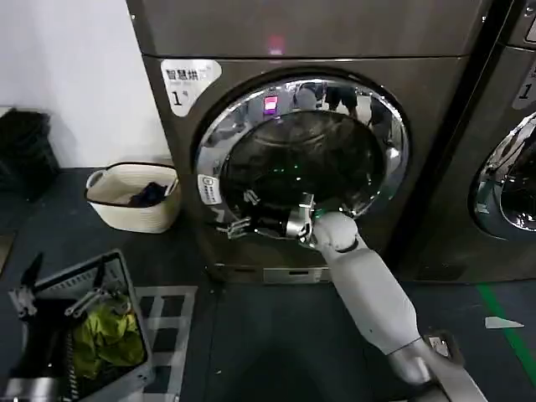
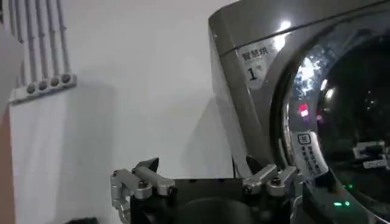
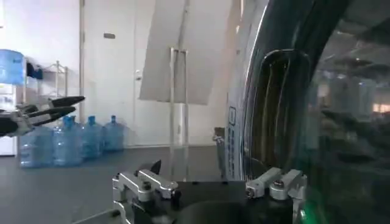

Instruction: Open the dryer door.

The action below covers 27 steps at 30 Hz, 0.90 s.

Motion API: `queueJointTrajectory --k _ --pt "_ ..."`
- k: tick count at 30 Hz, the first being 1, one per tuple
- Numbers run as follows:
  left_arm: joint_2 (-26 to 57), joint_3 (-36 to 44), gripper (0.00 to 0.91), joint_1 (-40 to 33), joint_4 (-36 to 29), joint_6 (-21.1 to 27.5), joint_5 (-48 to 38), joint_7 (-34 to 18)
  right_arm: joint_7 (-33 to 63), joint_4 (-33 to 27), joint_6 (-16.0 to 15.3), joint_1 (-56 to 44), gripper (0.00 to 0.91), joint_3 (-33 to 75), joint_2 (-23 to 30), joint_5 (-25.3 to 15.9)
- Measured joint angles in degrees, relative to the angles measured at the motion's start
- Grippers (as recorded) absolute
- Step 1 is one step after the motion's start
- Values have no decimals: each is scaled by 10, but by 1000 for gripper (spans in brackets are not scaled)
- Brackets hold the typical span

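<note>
Dryer "1" (image 1: 318, 151) fills the head view; the dryer door (image 1: 381, 113) with chrome ring and dark glass sits on its front, apparently shut. Right arm (image 1: 368, 293) reaches up from lower right, right gripper (image 1: 276, 222) at the door's lower left glass, fingers spread, holding nothing. Right wrist view gives the ring's edge (image 3: 244, 91) close up. Left gripper (image 1: 21, 293) hangs low at far left over a laundry crate (image 1: 117, 276); left wrist view shows its fingers (image 2: 137, 182) wide apart, empty, door (image 2: 292, 97) beyond.

dryer door (image 1: 301, 159) lower edge hidden behind right tool (image 1: 295, 219)
</note>
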Motion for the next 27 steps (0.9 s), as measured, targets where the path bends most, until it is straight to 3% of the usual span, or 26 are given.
queueJointTrajectory --k 14,27 --pt "59 13 907 -55 36 7 28 -3 -19 45 -28 -3 907 -49 -43 56" --pt "147 26 907 -112 81 9 43 -9 -25 107 -35 -15 907 -97 -95 107"
